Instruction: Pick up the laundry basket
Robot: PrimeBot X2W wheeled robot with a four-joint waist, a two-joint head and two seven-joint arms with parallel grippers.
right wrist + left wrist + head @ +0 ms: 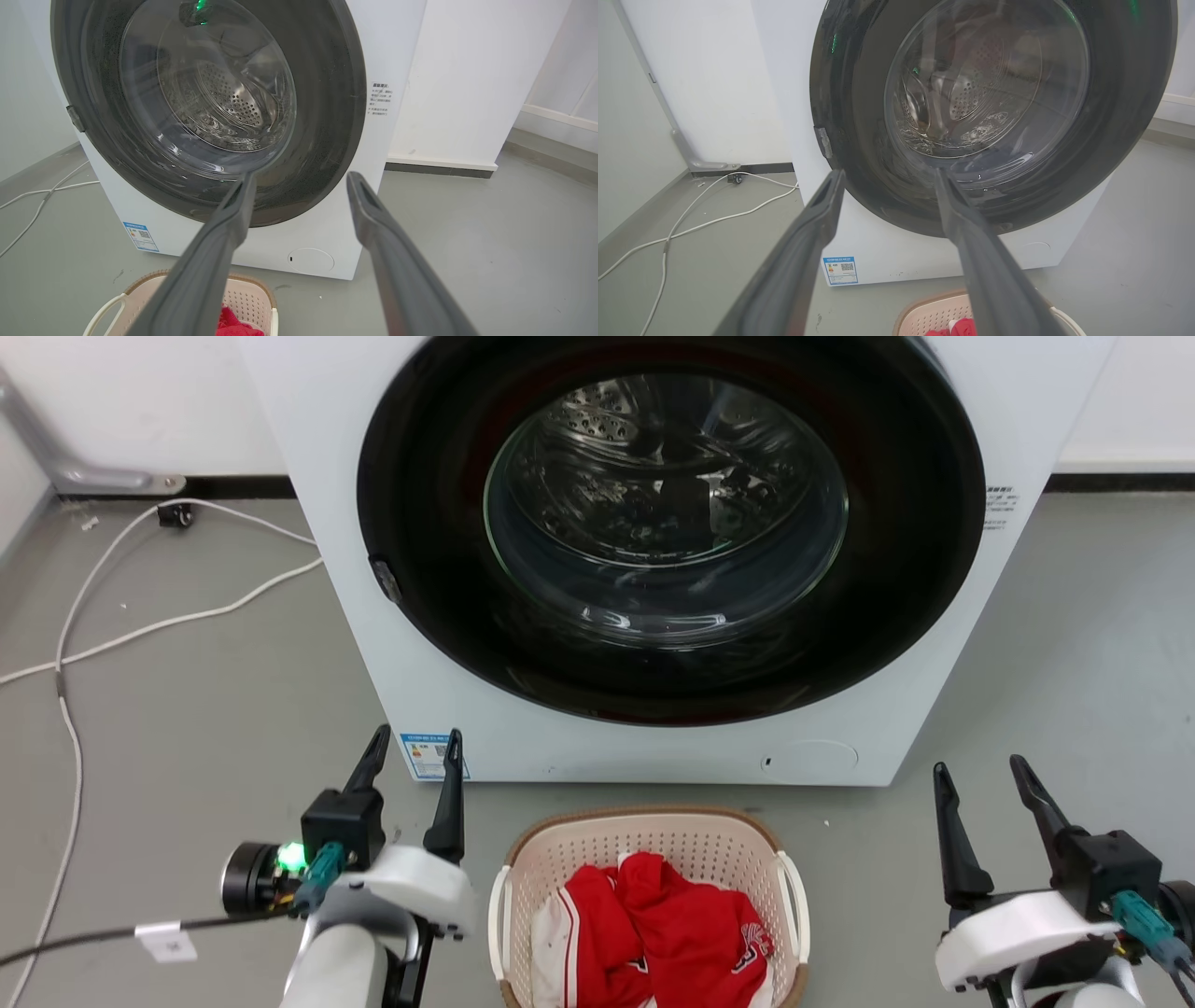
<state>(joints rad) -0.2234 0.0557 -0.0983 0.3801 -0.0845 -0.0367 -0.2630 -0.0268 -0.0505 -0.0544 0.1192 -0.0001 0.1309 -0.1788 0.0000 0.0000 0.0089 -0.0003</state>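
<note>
On the grey floor [187,709] before the white front-loading washer [448,644]: cream perforated plastic laundry basket [644,845], brown-rimmed, between my wide-open, empty left gripper [417,735] and right gripper [977,765].
I judge it light and stiff; best held by its white side handles [796,896].

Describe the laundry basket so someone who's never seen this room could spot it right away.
Find the big white washer with the round dark glass door. On the grey floor right in front of it sits the laundry basket. It's the cream perforated tub with a brown rim, white side handles and red clothing inside.
</note>
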